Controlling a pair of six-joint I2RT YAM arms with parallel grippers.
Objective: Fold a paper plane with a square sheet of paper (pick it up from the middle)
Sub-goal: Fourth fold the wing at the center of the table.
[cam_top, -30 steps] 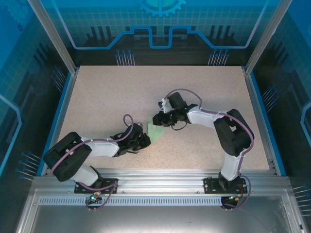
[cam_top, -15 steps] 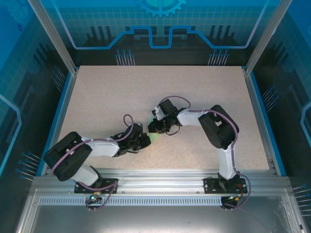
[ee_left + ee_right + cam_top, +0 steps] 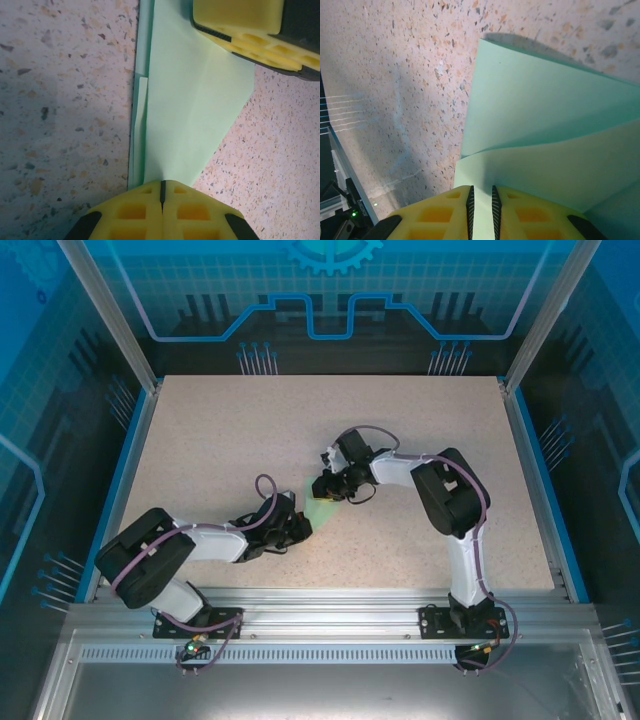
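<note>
table (image 3: 200, 440): carried paper (image 3: 320, 512) mid-surface, part-folded | right arm (image 3: 440, 490): drew back, uncovering paper | left gripper (image 3: 162, 182): pressed fully together, apparently pinching near corner | right gripper (image 3: 481, 189): nipped far flap | task: crease being set, folding unfinished

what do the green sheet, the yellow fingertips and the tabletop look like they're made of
green sheet: thin matte paper, judging by its sharp creases and stacked layers.
left gripper's fingertips: yellow moulded plastic or firm rubber, unclear which; matte, with square recesses.
tabletop: speckled beige, likely stone-look laminate or composite; flat, low sheen.
</note>
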